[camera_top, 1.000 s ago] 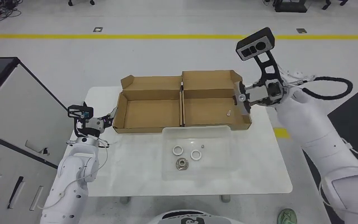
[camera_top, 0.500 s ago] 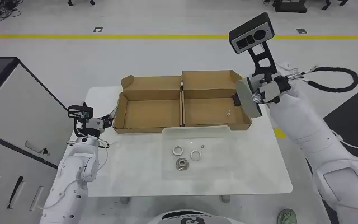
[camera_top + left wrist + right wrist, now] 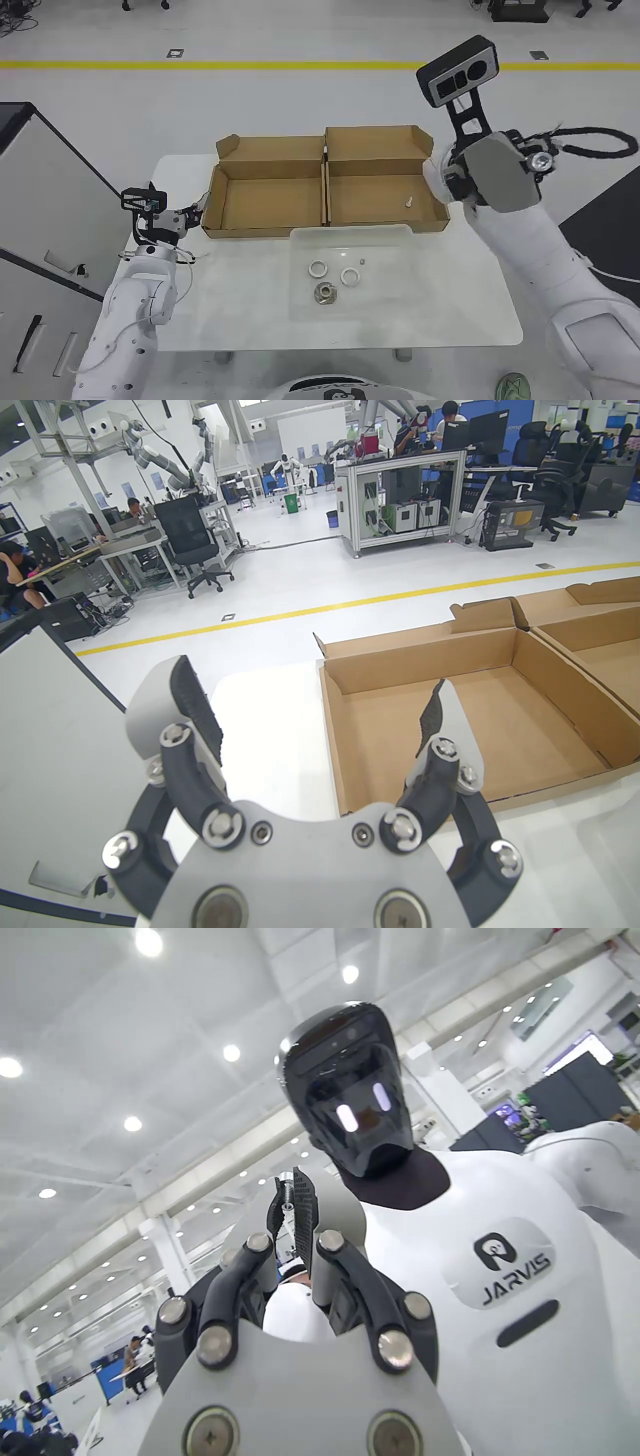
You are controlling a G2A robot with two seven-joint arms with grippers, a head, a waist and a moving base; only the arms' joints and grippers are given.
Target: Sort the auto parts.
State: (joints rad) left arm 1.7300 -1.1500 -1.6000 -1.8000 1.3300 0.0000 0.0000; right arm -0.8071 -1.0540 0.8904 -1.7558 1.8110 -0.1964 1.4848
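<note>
I saw the right gripper [image 3: 288, 1181] held high off the table [image 3: 450, 290] at 3 o'clock, its fingers pinching a small threaded metal part [image 3: 286, 1198]. The left gripper [image 3: 310, 680] sat spread wide at 9 o'clock, beside the left cardboard box [image 3: 268, 200]. Two white rings [image 3: 316, 268] lay in the clear tray [image 3: 300, 240] at 6 o'clock.

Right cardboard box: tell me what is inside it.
One small pale part lies on the right cardboard box floor. The right arm covers part of its right wall; anything there is hidden.
</note>
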